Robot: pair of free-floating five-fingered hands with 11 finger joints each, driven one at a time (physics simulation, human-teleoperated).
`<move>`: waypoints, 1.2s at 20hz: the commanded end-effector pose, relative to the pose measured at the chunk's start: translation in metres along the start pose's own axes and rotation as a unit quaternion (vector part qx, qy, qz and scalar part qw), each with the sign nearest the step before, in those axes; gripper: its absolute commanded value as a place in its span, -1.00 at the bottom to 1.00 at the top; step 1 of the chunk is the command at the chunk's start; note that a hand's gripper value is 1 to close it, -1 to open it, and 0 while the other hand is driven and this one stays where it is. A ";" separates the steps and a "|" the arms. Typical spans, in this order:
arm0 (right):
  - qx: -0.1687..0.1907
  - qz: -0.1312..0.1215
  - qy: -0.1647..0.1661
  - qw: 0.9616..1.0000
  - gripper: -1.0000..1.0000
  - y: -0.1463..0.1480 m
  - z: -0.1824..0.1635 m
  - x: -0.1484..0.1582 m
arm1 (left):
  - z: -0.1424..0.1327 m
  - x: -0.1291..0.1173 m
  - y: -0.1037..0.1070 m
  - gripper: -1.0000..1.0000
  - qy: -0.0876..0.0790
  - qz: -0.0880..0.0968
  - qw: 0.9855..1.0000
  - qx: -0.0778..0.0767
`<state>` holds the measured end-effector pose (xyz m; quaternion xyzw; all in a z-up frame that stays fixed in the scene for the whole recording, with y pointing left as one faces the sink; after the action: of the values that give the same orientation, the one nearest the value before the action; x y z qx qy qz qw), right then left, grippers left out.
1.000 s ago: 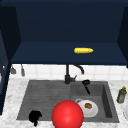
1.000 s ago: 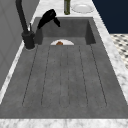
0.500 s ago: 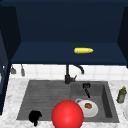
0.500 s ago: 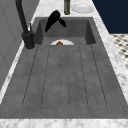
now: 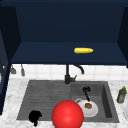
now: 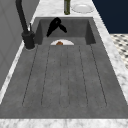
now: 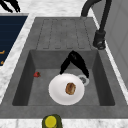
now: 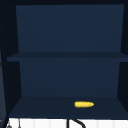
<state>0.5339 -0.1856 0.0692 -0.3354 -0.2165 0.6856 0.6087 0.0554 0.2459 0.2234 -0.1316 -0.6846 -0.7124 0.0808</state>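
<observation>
White round plate (image 7: 65, 90) with brown morsel (image 7: 70, 88) lies in basin; right hand (image 7: 75, 61), fingers straight and spread, hovers just above. Best lower slowly, centred. Left hand (image 5: 34, 117) idles.

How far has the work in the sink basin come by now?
Done: the round white plate with a brown food piece lies in the grey sink basin. In hand: the right robot hand hangs just above the plate's rim, fingers pointing down. Left: nothing is gripped yet.
</observation>
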 end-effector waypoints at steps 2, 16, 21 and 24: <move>0.012 -0.063 0.029 0.998 -1.00 0.020 -0.019 0.006 | 0.000 0.000 0.000 0.00 0.000 0.000 1.000 0.000; 0.054 -0.045 0.067 0.995 -1.00 0.064 -0.036 0.020 | 0.000 0.000 0.000 0.00 0.000 0.000 1.000 0.000; 0.071 -0.047 0.062 0.994 -1.00 0.080 -0.036 0.022 | 0.000 0.000 0.000 0.00 0.000 0.000 1.000 0.000; 0.068 -0.057 0.046 0.995 -1.00 0.095 -0.041 0.021 | 0.000 0.000 0.000 0.00 0.000 0.000 1.000 0.000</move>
<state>0.5038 -0.1820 -0.0185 -0.3333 -0.1492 0.6736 0.6426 0.0554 0.2459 0.2234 -0.1316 -0.6846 -0.7124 0.0808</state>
